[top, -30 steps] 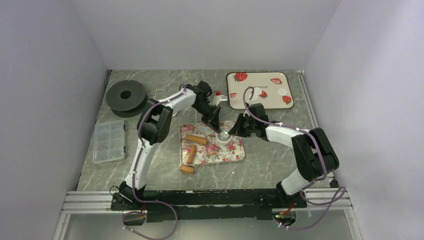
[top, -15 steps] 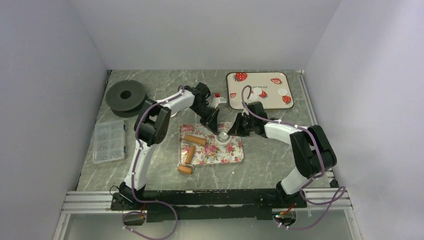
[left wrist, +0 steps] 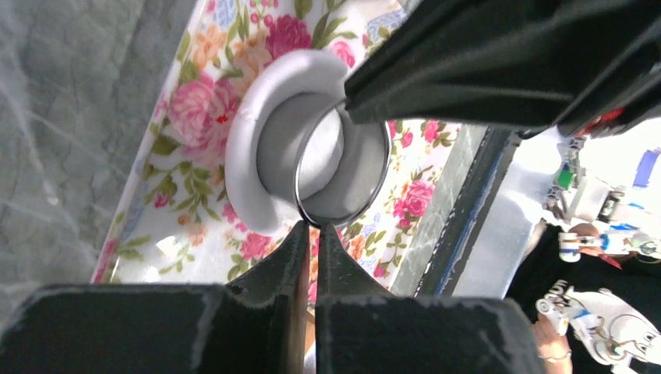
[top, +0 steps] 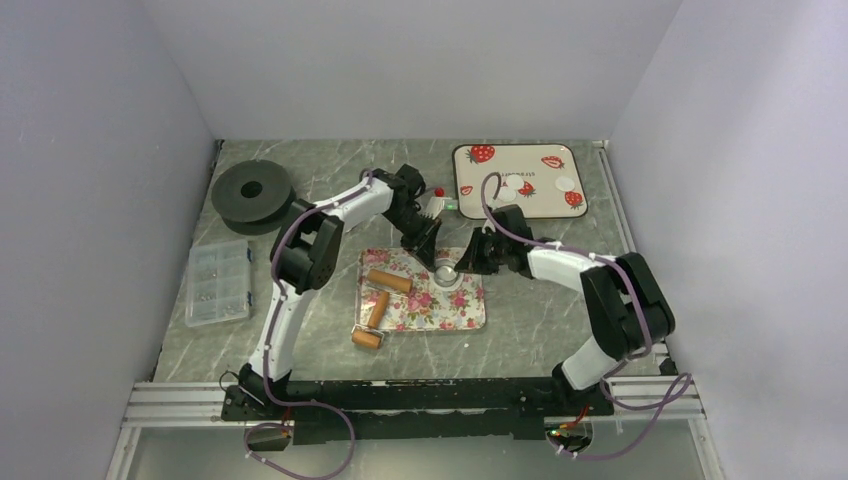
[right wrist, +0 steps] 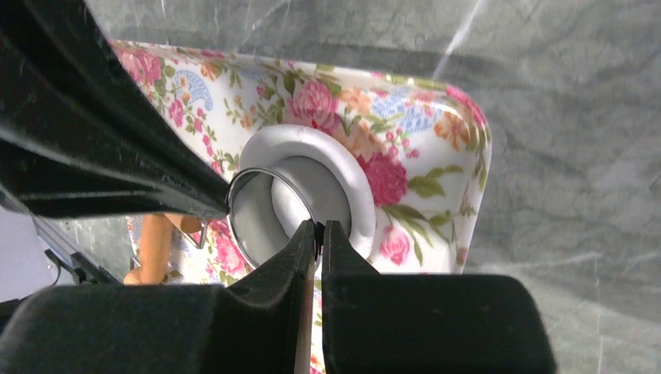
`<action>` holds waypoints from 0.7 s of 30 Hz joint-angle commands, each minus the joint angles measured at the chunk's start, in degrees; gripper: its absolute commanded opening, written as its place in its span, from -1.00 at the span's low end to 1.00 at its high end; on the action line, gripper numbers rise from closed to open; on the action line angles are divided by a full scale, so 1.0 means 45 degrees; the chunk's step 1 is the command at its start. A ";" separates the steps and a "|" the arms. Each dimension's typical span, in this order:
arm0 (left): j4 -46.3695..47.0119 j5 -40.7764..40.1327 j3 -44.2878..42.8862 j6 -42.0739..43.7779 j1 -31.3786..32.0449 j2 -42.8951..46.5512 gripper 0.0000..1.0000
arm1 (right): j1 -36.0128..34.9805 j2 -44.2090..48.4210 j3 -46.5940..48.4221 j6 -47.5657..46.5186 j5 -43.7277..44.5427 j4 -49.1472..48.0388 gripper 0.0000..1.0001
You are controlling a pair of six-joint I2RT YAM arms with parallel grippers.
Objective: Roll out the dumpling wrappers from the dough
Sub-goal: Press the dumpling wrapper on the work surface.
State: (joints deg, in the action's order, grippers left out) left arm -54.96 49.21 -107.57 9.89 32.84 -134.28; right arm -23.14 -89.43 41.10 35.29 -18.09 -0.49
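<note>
1. The grey marbled table point(top: 540, 320) carries a flowered tray point(top: 440, 305) in the middle and a strawberry tray point(top: 515, 158) at the far right.
2. Three white dumpling wrappers point(top: 567, 183) lie on the strawberry tray.
3. The left pincer point(top: 430, 252) and the right pincer point(top: 466, 262) meet at a metal ring cutter point(top: 446, 271) on the flowered tray.
4. A double-ended wooden roller lies on this tray's left part.
5. A black spool point(top: 252, 192) and a clear parts box point(top: 218, 282) stand at the left.

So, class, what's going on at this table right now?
Both grippers are on the metal ring cutter, which sits in a white dough disc on the floral tray. The left gripper and right gripper pinch its rim from opposite sides. One double-ended roller lies at that tray's left side. Three wrappers rest on the strawberry tray.
</note>
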 commanded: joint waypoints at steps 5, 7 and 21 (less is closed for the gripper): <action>0.0272 -0.2399 0.0218 0.1216 0.0436 -0.0531 -1.00 | 0.0215 0.0291 -0.0865 -0.0792 0.1265 0.1494 -1.00; -0.0053 -0.2157 -0.0357 0.1220 0.0437 -0.0867 -1.00 | -0.0114 0.0959 -0.1921 -0.0072 0.1110 0.1013 -1.00; 0.0032 -0.1485 -0.1203 0.0827 0.0642 -0.0510 -0.81 | -0.0210 0.0541 0.0032 -0.0467 0.1212 0.1740 -1.00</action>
State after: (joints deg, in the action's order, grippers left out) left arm -58.00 46.76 -111.74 12.16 35.03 -135.28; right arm -23.62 -85.78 40.53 34.17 -15.03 4.67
